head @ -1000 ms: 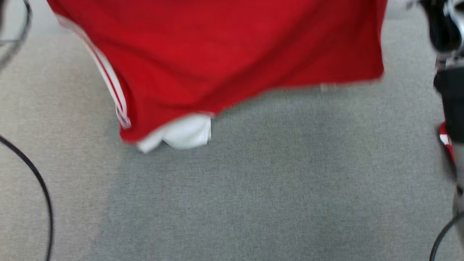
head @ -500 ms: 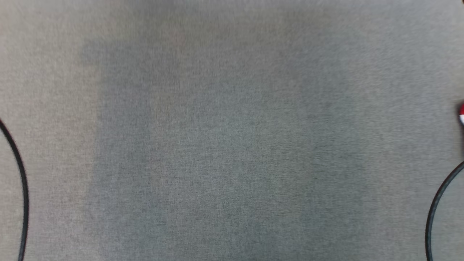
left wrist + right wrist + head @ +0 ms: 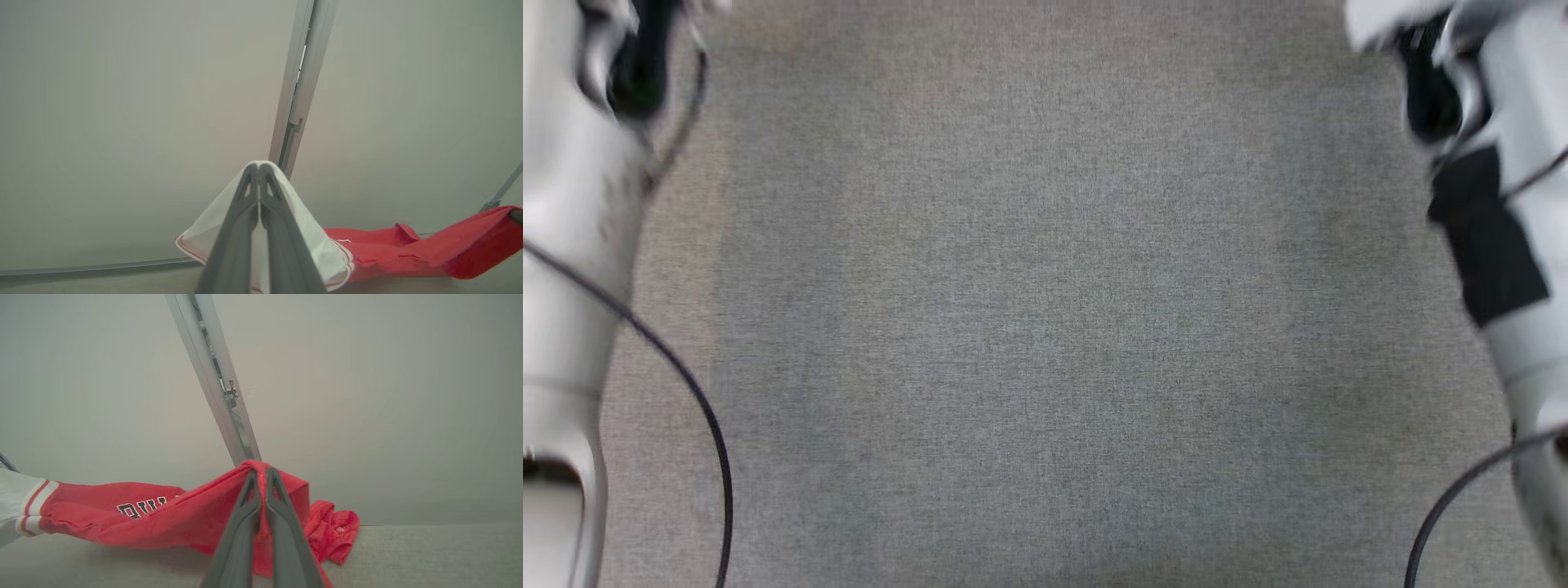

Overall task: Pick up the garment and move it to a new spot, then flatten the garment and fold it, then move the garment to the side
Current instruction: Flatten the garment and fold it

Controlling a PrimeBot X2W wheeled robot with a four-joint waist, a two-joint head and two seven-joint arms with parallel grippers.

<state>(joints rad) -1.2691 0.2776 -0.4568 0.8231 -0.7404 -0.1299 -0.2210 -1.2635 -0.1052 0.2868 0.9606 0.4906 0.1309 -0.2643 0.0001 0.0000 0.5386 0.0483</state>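
the left gripper (image 3: 259,167) is pinched shut on a white bit of the garment (image 3: 408,249), a bit with thin red lines at its edge; the right gripper (image 3: 259,473) is pinched shut on a red bit, and the cloth folds over its tips; so each gripper holds one end, and neither arm is nearer than the other; the garment runs long ways from one gripper to the other, side to side, and it dips in the middle like a hammock; in the left wrist view it goes off to the right; in the right wrist view it goes off to the left, to a white sleeve end (image 3: 28,506) with red stripes; a loose red lump (image 3: 335,535) hangs just past the right gripper, low by the grey cloth top (image 3: 1045,327); i cannot tell if it touches; i think the next move is to lay the garment down flat, so both arms need to go down together and well apart; black letters with white edges (image 3: 141,507) read "bul"; the rest is hidden in a fold; i see no other writing.
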